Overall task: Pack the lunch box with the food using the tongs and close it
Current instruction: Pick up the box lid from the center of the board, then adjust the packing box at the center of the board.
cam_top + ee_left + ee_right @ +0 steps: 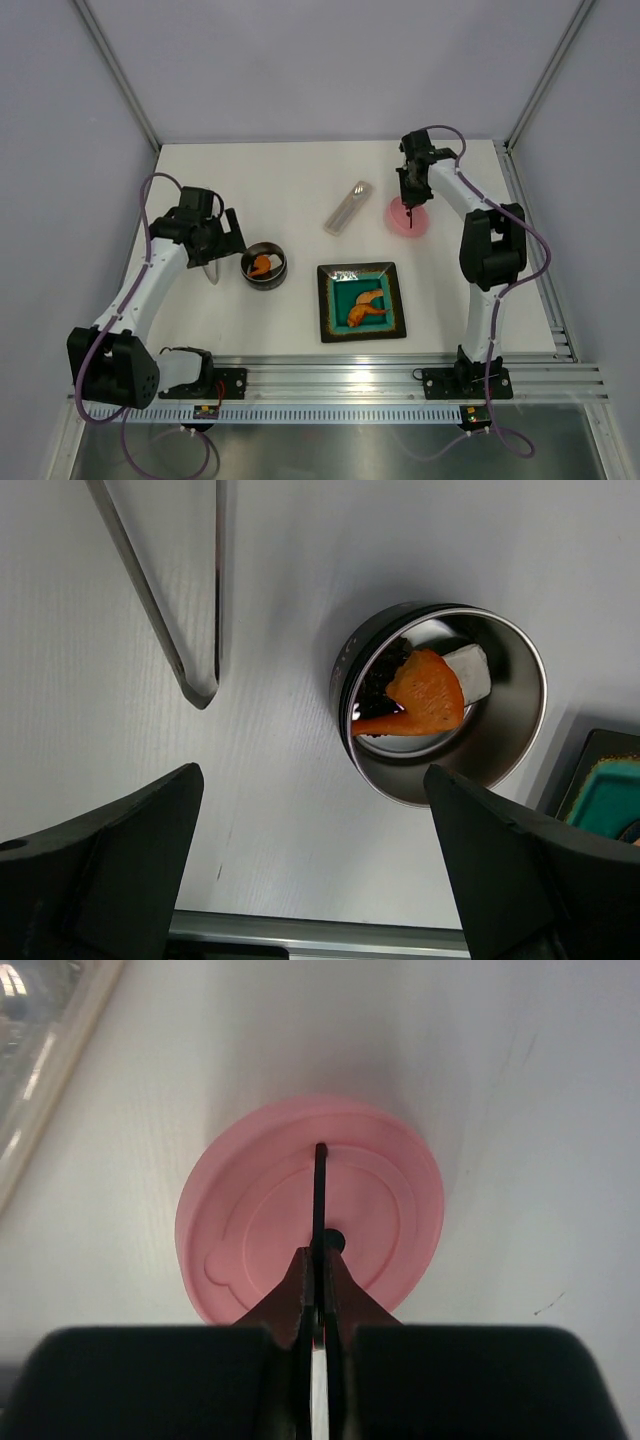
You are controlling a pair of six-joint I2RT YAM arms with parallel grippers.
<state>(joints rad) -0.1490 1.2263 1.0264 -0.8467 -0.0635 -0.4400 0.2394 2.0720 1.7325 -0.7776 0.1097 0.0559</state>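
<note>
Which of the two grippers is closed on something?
The right gripper, pinching the black handle of the pink lid; the left gripper hangs wide open, empty, near the steel tin.

The tongs [200, 690] run off the top edge, and the plate [612, 795] is cut off at the right. An orange piece [430, 690] covers part of the dark piece [375, 680]. The right pincer [318, 1255] hides the near end of the handle [321, 1190].
</note>
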